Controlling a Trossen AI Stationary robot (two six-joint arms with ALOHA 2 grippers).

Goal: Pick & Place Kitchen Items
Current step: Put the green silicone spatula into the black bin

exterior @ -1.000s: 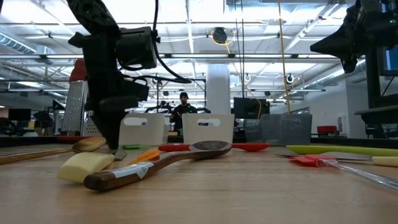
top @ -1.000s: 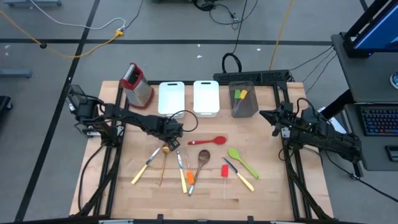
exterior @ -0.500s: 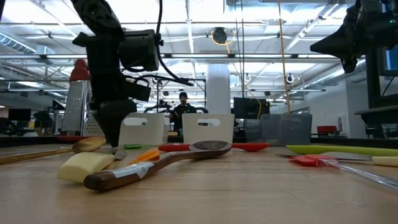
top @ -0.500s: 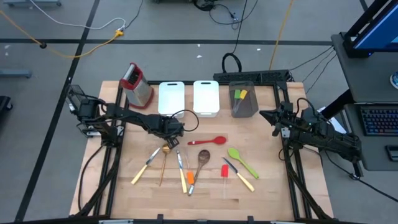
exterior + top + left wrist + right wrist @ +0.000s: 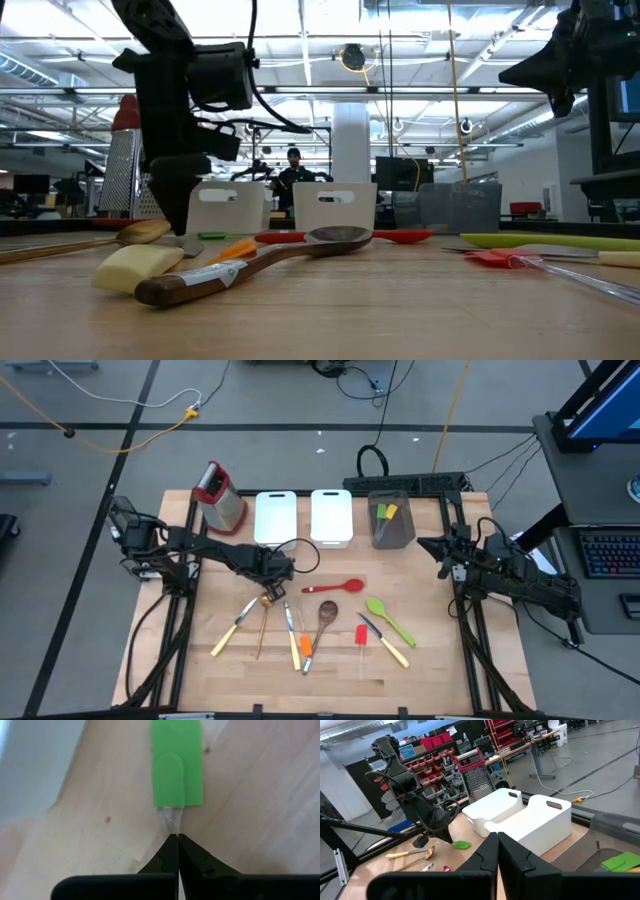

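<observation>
Green spatula (image 5: pixel 177 767): clear handle beneath shut, empty left gripper (image 5: pixel 177 839), presumably for lifting off counter (image 5: pixel 440 660) (right gripper (image 5: pixel 497 837) closed, idle, empty).

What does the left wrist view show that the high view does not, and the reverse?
Only the left wrist view shows the left gripper shut and empty over the clear handle of a green flat-bladed spatula.

Only the high view shows the red-topped metal box grater, two white rectangular trays, and the waiting right gripper.

Both show the light wooden table.
</observation>
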